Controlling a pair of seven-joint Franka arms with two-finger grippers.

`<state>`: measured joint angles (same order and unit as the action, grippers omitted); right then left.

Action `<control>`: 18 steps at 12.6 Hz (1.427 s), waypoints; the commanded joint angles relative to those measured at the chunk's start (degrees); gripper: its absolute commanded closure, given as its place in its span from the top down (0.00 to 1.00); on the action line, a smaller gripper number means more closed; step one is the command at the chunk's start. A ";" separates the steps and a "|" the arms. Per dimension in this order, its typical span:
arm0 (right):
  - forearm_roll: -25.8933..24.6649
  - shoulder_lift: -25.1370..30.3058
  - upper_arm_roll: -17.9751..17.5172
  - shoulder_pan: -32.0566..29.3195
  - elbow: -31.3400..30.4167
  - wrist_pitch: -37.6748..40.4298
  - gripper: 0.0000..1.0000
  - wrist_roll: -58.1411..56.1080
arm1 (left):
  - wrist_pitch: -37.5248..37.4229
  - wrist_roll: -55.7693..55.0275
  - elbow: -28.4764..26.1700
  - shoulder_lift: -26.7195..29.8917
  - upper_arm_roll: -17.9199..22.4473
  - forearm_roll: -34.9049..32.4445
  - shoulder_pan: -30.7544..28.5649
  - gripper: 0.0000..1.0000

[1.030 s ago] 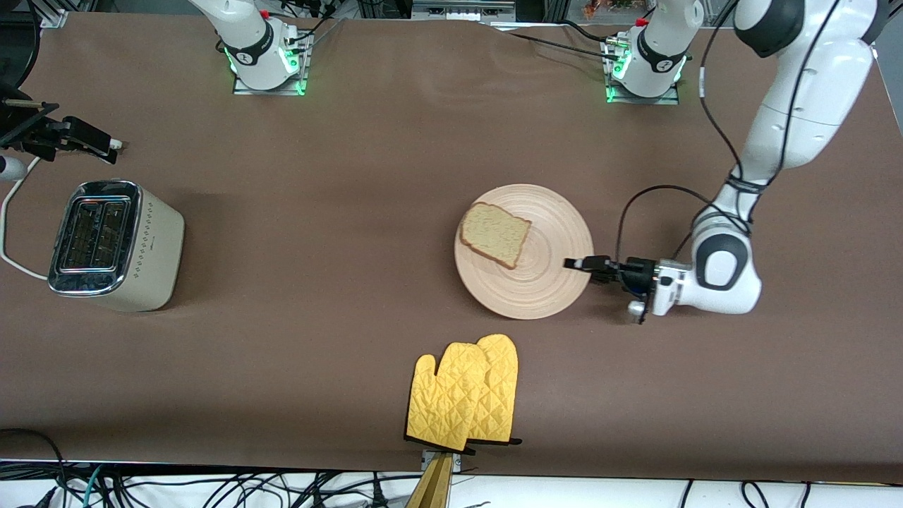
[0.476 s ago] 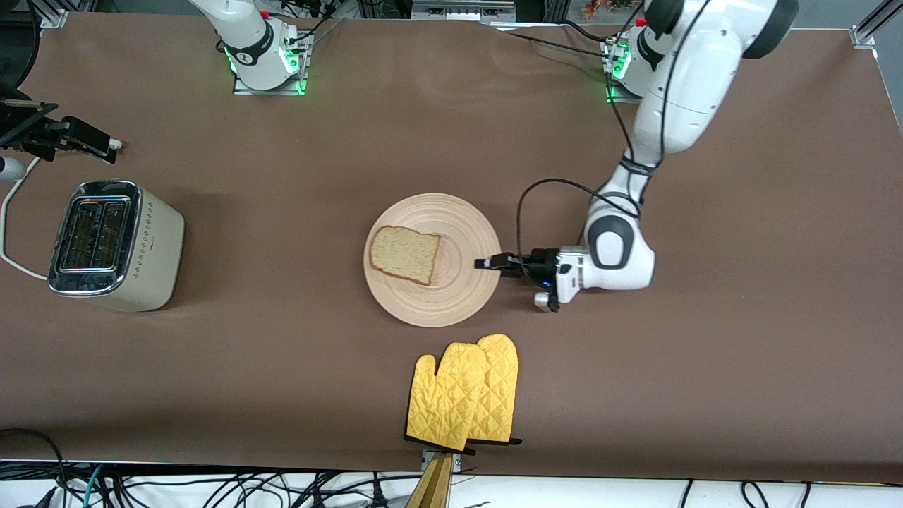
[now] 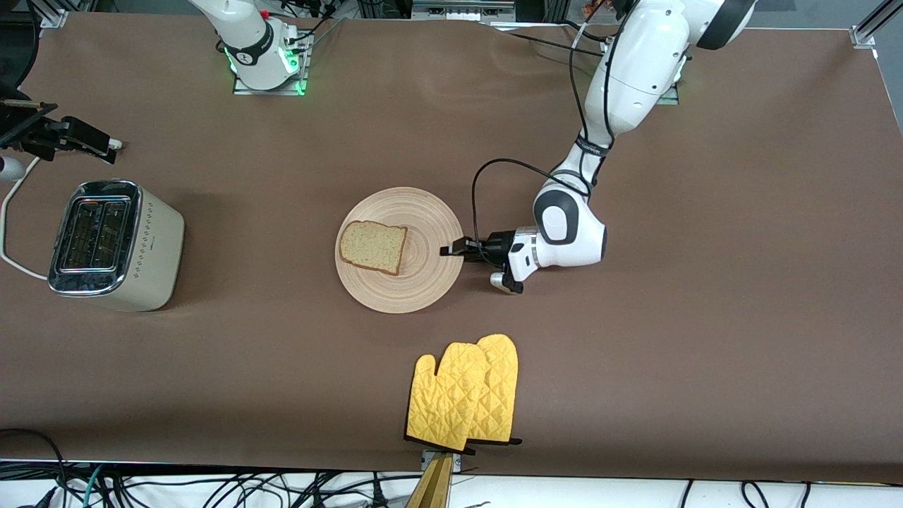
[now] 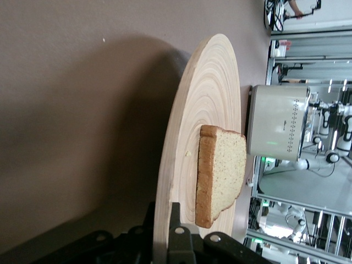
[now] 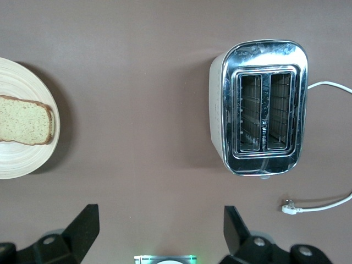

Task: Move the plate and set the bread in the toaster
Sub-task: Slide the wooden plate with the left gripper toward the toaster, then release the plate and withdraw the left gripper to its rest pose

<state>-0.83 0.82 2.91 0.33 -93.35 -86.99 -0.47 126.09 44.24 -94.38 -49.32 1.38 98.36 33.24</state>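
Observation:
The pale wooden plate (image 3: 416, 286) lies mid-table with the bread (image 3: 373, 247) flat on it, on the part toward the toaster. My left gripper (image 3: 451, 250) is shut on the plate's rim at the edge toward the left arm's end. In the left wrist view its jaws (image 4: 162, 220) pinch the plate (image 4: 203, 99) edge, with the bread (image 4: 223, 170) and toaster (image 4: 275, 121) past them. The cream toaster (image 3: 113, 243) stands at the right arm's end, slots up. My right gripper (image 5: 159, 231) hangs open and empty high over the table, looking down on the toaster (image 5: 258, 107), plate (image 5: 22, 159) and bread (image 5: 25, 127).
A pair of yellow oven mitts (image 3: 465, 395) lies near the front edge, nearer the camera than the plate. The toaster's white cord (image 5: 330, 206) trails loose with its plug on the table. My right gripper hangs farther back than the toaster.
My left gripper has slid the plate, with the bread on it, across the table toward the toaster. The bread has turned a little with the plate. The right arm waits unmoved.

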 commanded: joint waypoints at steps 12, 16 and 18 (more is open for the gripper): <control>1.00 0.67 0.07 -0.15 -0.25 1.12 1.00 -0.33 | -2.43 -0.72 -13.62 18.78 3.48 -11.91 -13.68 1.00; 1.09 0.67 0.25 -0.24 -0.25 1.21 1.00 -0.32 | -16.28 -20.81 -13.81 30.83 1.17 -40.48 -27.68 1.00; 1.09 0.67 0.25 -0.16 -0.25 1.21 1.00 -0.33 | -21.31 -23.58 -12.94 33.57 1.43 -49.10 -31.11 1.00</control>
<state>-0.54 0.82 3.07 0.31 -93.45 -86.33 -0.47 106.61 23.25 -105.29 -19.23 3.81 54.68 4.04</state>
